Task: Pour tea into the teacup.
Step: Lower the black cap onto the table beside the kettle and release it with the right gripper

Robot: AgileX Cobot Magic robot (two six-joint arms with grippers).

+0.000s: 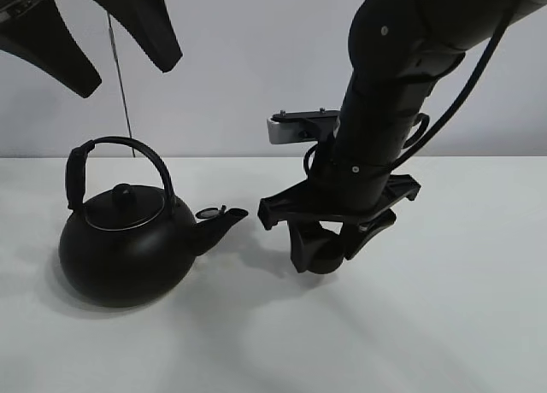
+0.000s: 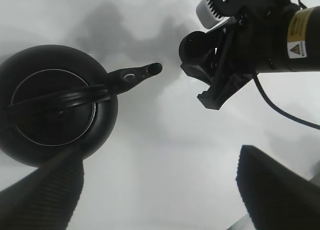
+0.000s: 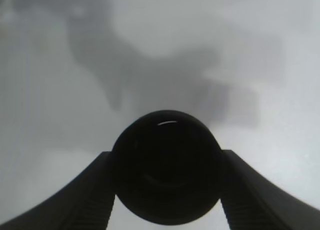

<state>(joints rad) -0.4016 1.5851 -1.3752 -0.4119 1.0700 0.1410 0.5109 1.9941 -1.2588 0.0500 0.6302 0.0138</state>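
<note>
The small black teacup [image 1: 318,253] [image 3: 166,165] sits between the fingers of my right gripper [image 1: 329,246] [image 3: 166,172], which is shut on it low over the white table, just right of the kettle's spout [image 1: 227,218]. The left wrist view shows the same teacup [image 2: 194,46] in that gripper. The big black kettle [image 1: 120,248] [image 2: 50,110] stands on the table at the left, its arched handle up and its spout pointing toward the cup. My left gripper [image 1: 126,77] [image 2: 160,157] hangs open high above the kettle, holding nothing.
The white table [image 1: 444,325] runs back to a plain white wall. A thin cable [image 1: 120,77] hangs behind the kettle. The right arm [image 1: 385,111] leans in from the upper right, over the table's right half.
</note>
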